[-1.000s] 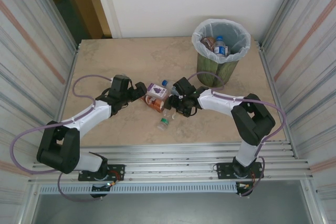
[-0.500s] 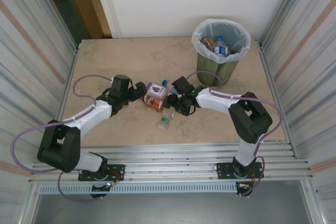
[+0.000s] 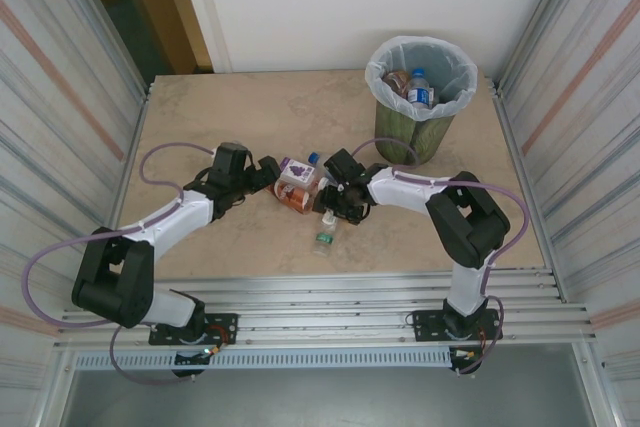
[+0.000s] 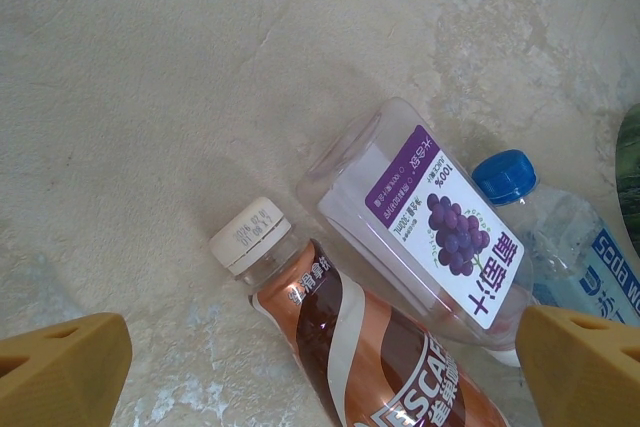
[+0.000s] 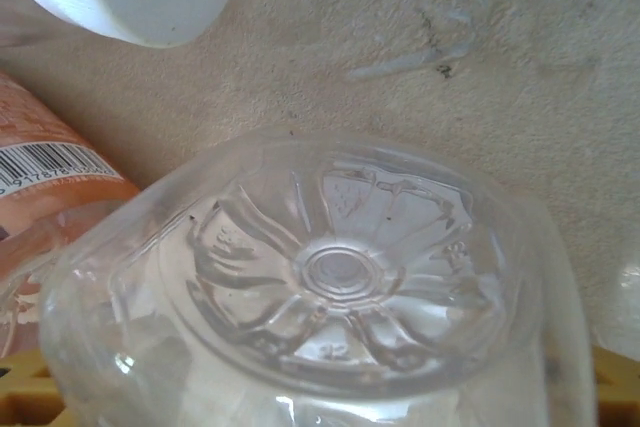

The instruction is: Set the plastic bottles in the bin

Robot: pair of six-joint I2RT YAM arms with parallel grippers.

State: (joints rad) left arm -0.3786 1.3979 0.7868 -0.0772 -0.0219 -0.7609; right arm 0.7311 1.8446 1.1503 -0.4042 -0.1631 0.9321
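The small clear bottle (image 3: pixel 325 232) with the green label lies on its side on the table (image 3: pixel 220 117), directly on the near side of the right gripper (image 3: pixel 336 197). Its long axis runs near to far, cap towards me and base up against the jaws. From the right wrist, the moulded base sits square between the two yellow fingers. The jaws stand partway open around it, but I cannot tell whether they are actually pressing on the plastic. This arm is clearly the nearer one. Its elbow is folded out on the right and its forearm reaches low and leftward over the table.

The left gripper (image 3: pixel 262 172) has its jaws spread as wide as they go and holds nothing. It points right at a cluster just beyond its fingertips: a grape-labelled bottle (image 4: pixel 430 222), a brown coffee bottle (image 4: pixel 370 347) and a blue-capped bottle (image 4: pixel 560 247), all lying down and touching. That arm stretches low from the near left.

The bin (image 3: pixel 380 67) stands at the far right, well apart, with several bottles already inside.
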